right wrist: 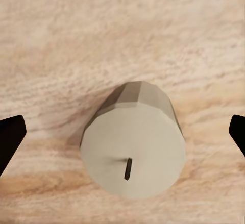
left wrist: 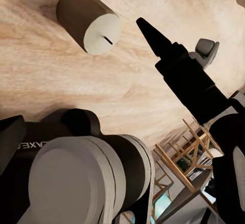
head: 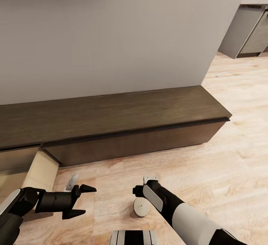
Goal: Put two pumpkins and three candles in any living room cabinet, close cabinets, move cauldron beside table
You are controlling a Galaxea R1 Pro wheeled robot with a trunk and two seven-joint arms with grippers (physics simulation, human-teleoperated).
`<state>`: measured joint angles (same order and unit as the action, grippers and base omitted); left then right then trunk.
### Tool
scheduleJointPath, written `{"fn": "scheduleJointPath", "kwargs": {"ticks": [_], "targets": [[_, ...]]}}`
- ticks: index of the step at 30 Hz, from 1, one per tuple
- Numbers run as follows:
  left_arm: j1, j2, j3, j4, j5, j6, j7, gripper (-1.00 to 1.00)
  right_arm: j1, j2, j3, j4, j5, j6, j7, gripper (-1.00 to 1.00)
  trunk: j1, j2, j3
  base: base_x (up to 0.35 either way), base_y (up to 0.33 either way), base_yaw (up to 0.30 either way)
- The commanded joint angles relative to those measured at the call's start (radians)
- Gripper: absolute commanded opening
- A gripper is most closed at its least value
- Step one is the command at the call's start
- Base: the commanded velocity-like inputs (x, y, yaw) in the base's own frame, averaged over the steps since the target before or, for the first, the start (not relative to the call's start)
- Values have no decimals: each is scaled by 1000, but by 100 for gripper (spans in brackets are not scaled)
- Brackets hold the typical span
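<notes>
A stubby grey-brown candle [head: 141, 207] stands upright on the wood floor in front of the cabinet [head: 111, 122]. My right gripper [head: 139, 193] hangs straight above it, pointing down. In the right wrist view the candle [right wrist: 132, 152] sits between the two black fingertips [right wrist: 10, 137] with wide gaps on both sides; this gripper [right wrist: 122, 134] is open. The left wrist view has the candle [left wrist: 89, 22] with a right-gripper finger [left wrist: 168, 55] just beside it. My left gripper [head: 89, 201] is open and holds nothing. It hovers low to the candle's left, pointing toward it.
One cabinet drawer [head: 39, 172] stands pulled out at the far left, pale inside, just behind my left arm. Grey kitchen units [head: 249, 33] stand at the back right beyond the wall corner. Open wood floor [head: 223, 170] stretches to the right.
</notes>
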<state>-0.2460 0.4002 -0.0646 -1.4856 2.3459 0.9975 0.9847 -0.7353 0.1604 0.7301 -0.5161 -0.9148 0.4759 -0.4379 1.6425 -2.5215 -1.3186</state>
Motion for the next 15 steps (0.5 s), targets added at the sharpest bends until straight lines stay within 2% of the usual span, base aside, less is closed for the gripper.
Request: {"fn": "scheduleJointPath", "kwargs": {"ticks": [1,15], "targets": [[-1,0,0,-1,10,0,11,100,-1,-1,6,-1,-9,-5,-8,100,0,-1,-5,0,0,0],[-1,0,0,-1,10,0,11,100,-1,0,7,1,-10,-35,-8,100,7,-4,-59,0,0,0]]}}
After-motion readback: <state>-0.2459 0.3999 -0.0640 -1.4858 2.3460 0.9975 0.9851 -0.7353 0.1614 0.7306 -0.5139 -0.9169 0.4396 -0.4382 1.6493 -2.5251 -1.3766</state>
